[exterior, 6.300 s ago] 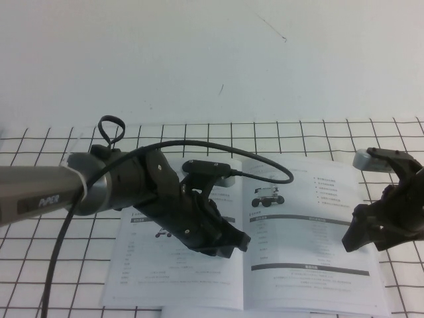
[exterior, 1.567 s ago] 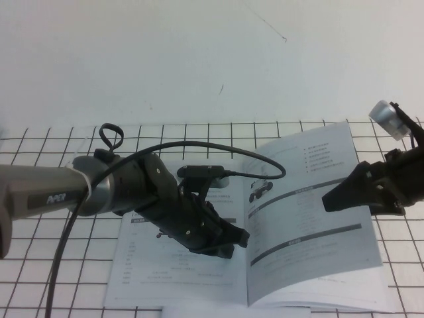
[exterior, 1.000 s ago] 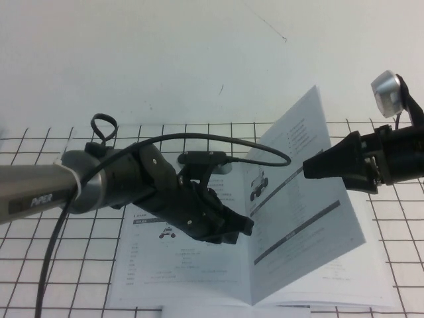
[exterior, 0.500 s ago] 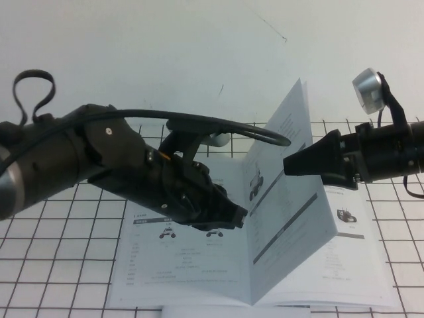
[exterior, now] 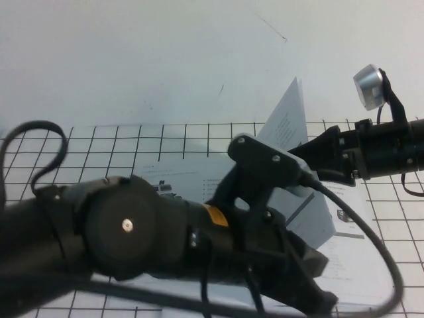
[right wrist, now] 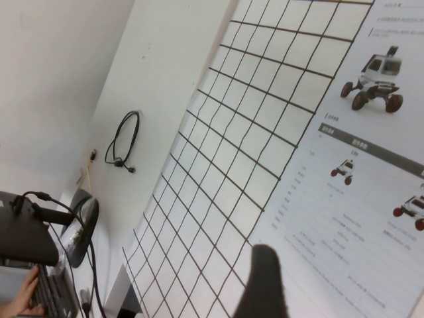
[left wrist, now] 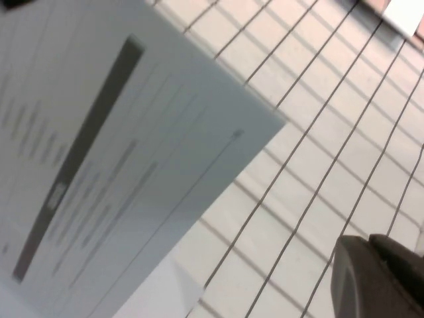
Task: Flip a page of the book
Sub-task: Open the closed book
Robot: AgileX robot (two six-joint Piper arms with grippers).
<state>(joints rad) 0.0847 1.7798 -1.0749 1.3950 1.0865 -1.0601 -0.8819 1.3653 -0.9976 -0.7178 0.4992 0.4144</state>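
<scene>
The book (exterior: 363, 260) lies open on the black-gridded cloth. One page (exterior: 290, 123) stands nearly upright over the spine. My right gripper (exterior: 299, 154) reaches in from the right and is shut on the page's outer edge, above the table. In the right wrist view one dark finger (right wrist: 262, 281) shows beside a printed page (right wrist: 361, 199) with robot photos. My left gripper (exterior: 322, 283) is raised in front of the book, close to the camera, and hides much of it. Its fingers (left wrist: 358, 278) are together and empty. The left wrist view also shows the page (left wrist: 99, 172).
The black-gridded white cloth (exterior: 99, 142) covers the table up to the white wall behind. The left arm's body (exterior: 132, 228) and its cable (exterior: 371, 245) fill the front of the high view. A black cable (right wrist: 122, 142) lies on the white table top in the right wrist view.
The left arm has lifted off the left-hand leaf and swung up close to the camera. The right gripper has carried the page up from flat to nearly upright, moving left.
</scene>
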